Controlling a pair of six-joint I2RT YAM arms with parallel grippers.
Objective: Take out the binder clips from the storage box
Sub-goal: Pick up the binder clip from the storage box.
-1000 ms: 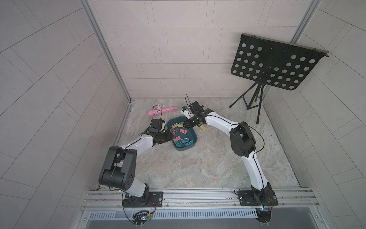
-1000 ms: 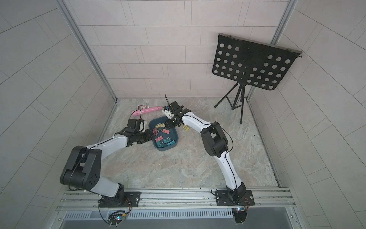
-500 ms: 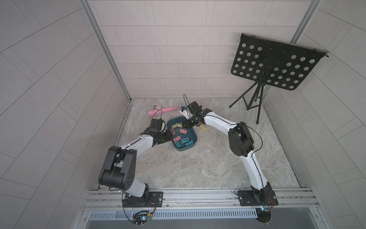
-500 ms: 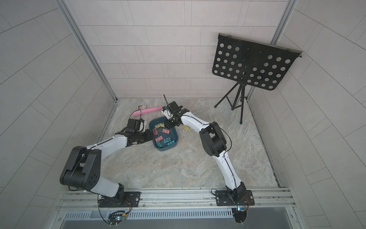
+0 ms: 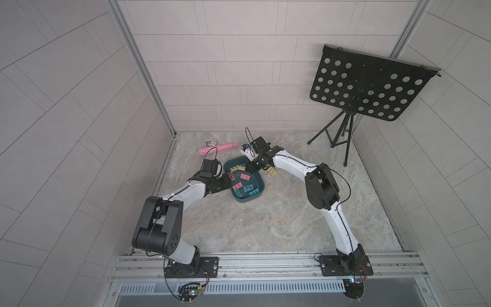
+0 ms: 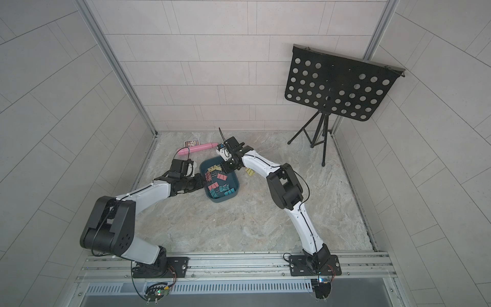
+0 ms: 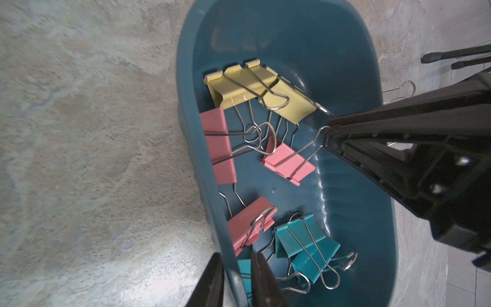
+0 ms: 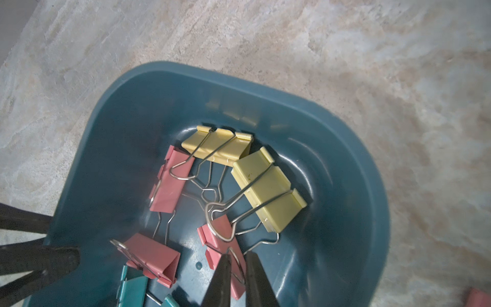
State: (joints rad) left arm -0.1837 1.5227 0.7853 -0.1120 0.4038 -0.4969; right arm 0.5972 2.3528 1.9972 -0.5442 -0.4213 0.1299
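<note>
Top views are both showing the dark teal box (image 5: 247, 200) (image 6: 224, 200) sitting on the marbled tabletop (image 5: 265, 226), a little below the middle of the frame, with the two arms reaching into it from either side. Most of the binder clips (image 5: 240, 183) are lying inside it, pink, yellow and teal ones jumbled together. One loose yellow clip (image 5: 272, 171) is lying on the tabletop just right of the box, under the right arm. A pink tube (image 5: 218, 148) and a small card (image 5: 212, 143) are lying up and to the left of the box, well apart from it.

In the left wrist view, the left end effector (image 7: 235, 253) is pressing together on the box rim at the lower edge of the frame, one finger (image 7: 210, 281) outside the wall and the other inside. Teal clips (image 7: 305, 239) are lying just beside it.

The right end effector (image 7: 325, 133) is reaching in from the right edge of that frame, its tips pinching the thin wire handle of a pink clip (image 7: 288, 162) that is lying on the box floor near the middle. In the right wrist view, its fingers (image 8: 223, 279) are squeezing narrowly around that same handle at the bottom of the frame.
</note>
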